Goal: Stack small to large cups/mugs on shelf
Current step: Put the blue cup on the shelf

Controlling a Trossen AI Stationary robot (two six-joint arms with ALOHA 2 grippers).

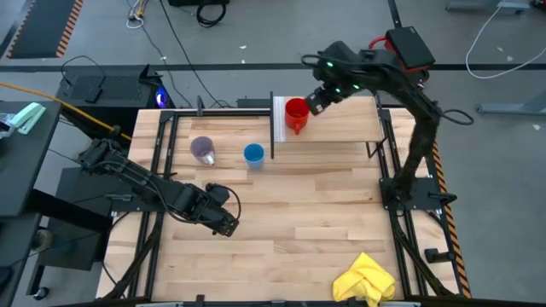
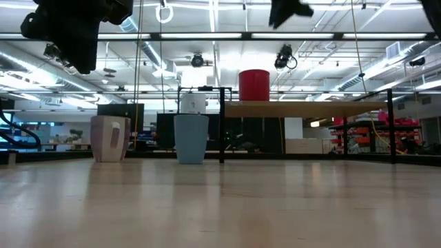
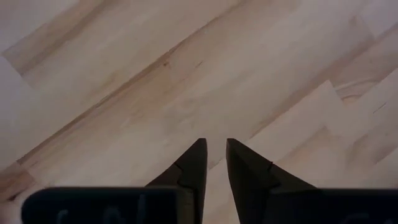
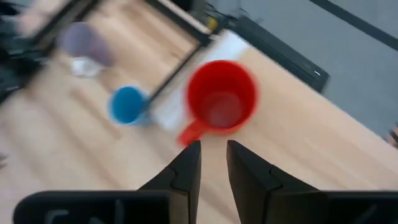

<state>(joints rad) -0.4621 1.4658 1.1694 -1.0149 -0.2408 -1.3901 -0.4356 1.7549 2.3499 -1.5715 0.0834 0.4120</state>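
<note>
The red mug [image 1: 296, 112] [image 2: 253, 85] stands upright on its base on the shelf [image 1: 337, 128] [image 2: 310, 108], close to the white end panel [image 1: 278, 119]. Its handle [image 4: 189, 134] points toward the table's near edge. The light-blue cup [image 1: 253, 154] [image 2: 191, 138] and the purple-grey cup [image 1: 203, 150] [image 2: 110, 138] stand upright on the tabletop left of the shelf. My right gripper [image 1: 317, 102] [image 4: 213, 149] hovers part open above and just right of the red mug, touching nothing. My left gripper [image 1: 226, 223] [image 3: 216, 149] waits part open over the table's near-left part.
A crumpled yellow cloth [image 1: 367, 280] lies at the table's near right edge. Black frame posts [image 2: 222, 124] carry the raised shelf. Bare planks [image 1: 307, 205] stretch between the cups and the near edge.
</note>
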